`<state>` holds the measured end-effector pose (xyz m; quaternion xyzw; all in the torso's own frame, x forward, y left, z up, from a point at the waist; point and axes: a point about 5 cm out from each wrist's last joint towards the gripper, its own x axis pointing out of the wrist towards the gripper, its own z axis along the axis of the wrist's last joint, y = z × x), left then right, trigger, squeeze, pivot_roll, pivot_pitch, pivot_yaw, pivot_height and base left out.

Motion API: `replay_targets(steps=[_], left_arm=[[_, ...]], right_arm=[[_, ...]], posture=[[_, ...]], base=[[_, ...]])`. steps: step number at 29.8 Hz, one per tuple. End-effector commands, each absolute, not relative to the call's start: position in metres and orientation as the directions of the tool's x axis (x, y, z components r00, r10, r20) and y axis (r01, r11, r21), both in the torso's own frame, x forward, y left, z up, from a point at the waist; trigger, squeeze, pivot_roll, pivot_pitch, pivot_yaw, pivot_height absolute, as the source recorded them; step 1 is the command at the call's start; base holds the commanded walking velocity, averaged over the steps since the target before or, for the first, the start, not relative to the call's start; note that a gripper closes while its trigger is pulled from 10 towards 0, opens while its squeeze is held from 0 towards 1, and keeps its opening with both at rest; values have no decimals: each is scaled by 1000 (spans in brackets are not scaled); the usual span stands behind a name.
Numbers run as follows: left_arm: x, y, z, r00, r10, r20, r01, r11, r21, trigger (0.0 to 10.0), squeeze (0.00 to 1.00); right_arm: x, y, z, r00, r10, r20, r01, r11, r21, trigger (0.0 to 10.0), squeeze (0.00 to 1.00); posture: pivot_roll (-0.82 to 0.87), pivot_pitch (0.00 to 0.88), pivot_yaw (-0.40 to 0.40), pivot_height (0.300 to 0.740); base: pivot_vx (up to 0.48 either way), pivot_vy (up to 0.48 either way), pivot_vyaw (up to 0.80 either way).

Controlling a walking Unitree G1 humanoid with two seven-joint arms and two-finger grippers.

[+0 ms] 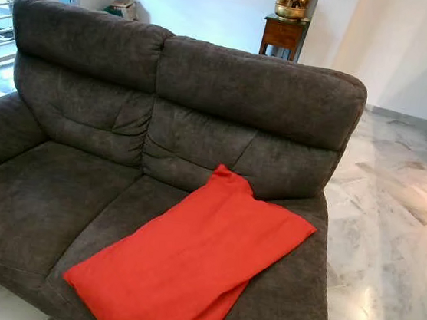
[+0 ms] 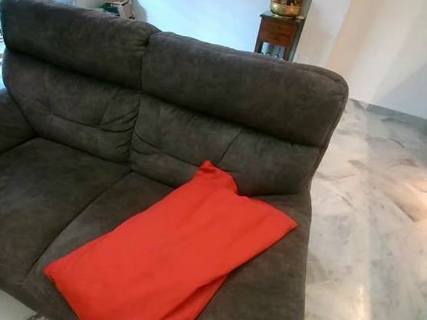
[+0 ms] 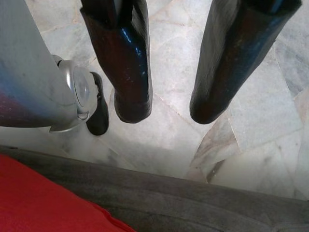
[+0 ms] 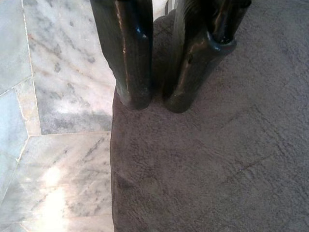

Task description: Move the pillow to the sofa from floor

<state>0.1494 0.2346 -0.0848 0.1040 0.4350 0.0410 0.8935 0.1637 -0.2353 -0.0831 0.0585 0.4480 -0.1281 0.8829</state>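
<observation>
Marble floor (image 1: pixel 391 227) lies beside the grey sofa (image 1: pixel 79 191), where a flat red pillow (image 1: pixel 194 266) rests slanted. Left pincer (image 3: pixel 166 113) gapes empty; right pincer (image 4: pixel 159 104) slightly open, empty.

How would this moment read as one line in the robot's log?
red pillow: lying on sofa seat | left end effector: open, empty | right end effector: slightly open, empty

The pillow (image 1: pixel 190 262) lies on the sofa (image 1: pixel 79 191), on the right seat cushion, set diagonally: one corner touches the foot of the right backrest, the opposite end reaches the seat's front edge. The left seat cushion lies beside it. Behind the sofa's right end, a small side table (image 1: pixel 283 35) stands against the wall. The floor (image 1: pixel 391 227) spreads to the right of the sofa and in front of it.
</observation>
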Motion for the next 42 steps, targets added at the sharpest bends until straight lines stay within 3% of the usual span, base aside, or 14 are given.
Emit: replay_targets(steps=[1, 24, 42], left_arm=[[146, 234, -86, 611, 159, -776, 28, 975, 222, 10000, 0], [145, 233, -86, 616, 149, -773, 66, 969, 240, 10000, 0], [140, 233, -89, 600, 158, -784, 68, 966, 248, 10000, 0]], right_arm=[[158, -237, -85, 548, -175, -818, 280, 960, -17, 10000, 0], [154, -232, -88, 549, -153, -822, 270, 963, 1, 10000, 0], [165, -226, -85, 580, -118, -806, 233, 972, 25, 10000, 0]], posture=[[145, 48, -25, 740], [146, 18, -29, 740], [144, 48, -26, 740]], base=[[0, 0, 0], [0, 0, 0], [0, 0, 0]])
